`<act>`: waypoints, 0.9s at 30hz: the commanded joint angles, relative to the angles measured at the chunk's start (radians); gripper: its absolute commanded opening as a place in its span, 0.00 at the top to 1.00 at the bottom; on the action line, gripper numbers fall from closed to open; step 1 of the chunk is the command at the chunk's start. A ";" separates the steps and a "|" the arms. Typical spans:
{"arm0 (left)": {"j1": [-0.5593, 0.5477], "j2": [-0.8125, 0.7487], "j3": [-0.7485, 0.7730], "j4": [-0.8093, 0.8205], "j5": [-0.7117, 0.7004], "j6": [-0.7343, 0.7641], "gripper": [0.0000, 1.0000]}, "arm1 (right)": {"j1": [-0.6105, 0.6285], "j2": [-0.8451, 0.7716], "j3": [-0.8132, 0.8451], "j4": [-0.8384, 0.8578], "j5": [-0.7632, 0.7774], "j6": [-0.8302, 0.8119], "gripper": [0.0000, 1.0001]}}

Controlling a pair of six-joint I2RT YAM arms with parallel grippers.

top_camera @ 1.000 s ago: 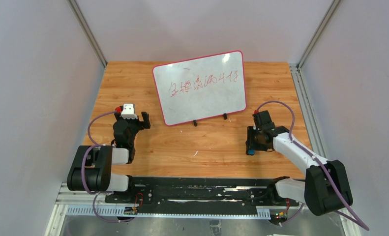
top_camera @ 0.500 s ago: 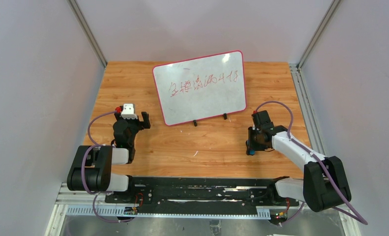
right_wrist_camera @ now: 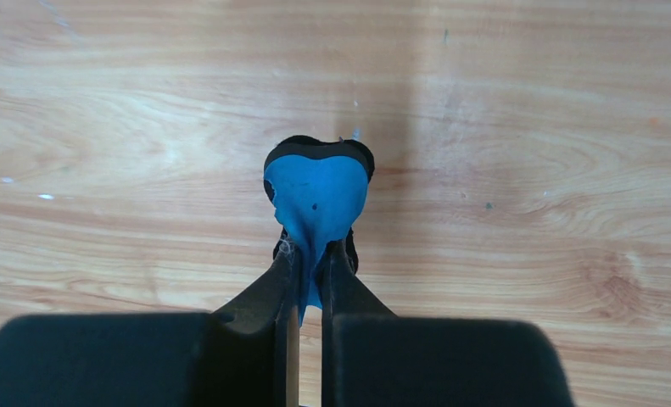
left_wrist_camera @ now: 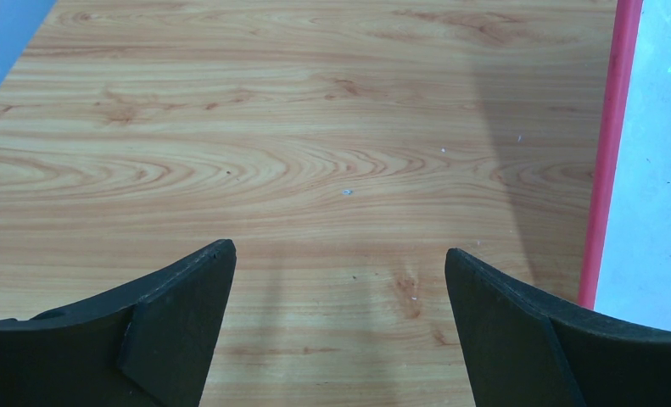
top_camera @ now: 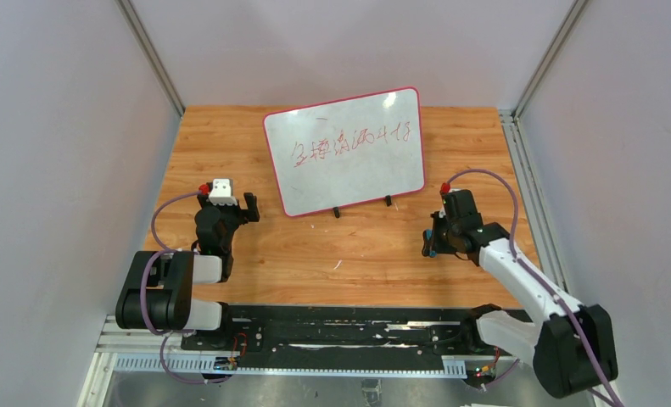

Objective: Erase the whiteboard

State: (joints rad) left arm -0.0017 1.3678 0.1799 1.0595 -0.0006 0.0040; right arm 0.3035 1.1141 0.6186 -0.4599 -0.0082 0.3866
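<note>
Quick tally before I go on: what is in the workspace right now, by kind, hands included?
Whiteboard: 1
Eraser: 1, pinched in the right hand
Hands: 2, the left hand open and empty
Total: 4

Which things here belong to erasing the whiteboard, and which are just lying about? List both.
For the job:
- whiteboard, with red writing on it
- blue eraser, pinched in the shut right claw

Not in use:
- left claw, open and holding nothing
- wooden table
</note>
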 commanded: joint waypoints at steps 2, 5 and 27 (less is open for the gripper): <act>-0.001 -0.002 0.010 0.023 0.004 0.015 0.02 | 0.020 -0.157 0.025 0.034 -0.016 -0.011 0.99; -0.001 -0.003 0.010 0.023 0.005 0.014 0.02 | 0.024 -0.213 0.024 0.060 -0.019 -0.001 0.99; -0.002 -0.001 0.011 0.024 0.069 0.037 0.02 | 0.092 -0.262 0.158 -0.015 0.109 0.011 0.99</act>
State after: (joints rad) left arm -0.0017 1.3678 0.1799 1.0595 0.0109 0.0097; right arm 0.3775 0.8871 0.7620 -0.4404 0.0498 0.3885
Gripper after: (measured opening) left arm 0.981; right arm 0.058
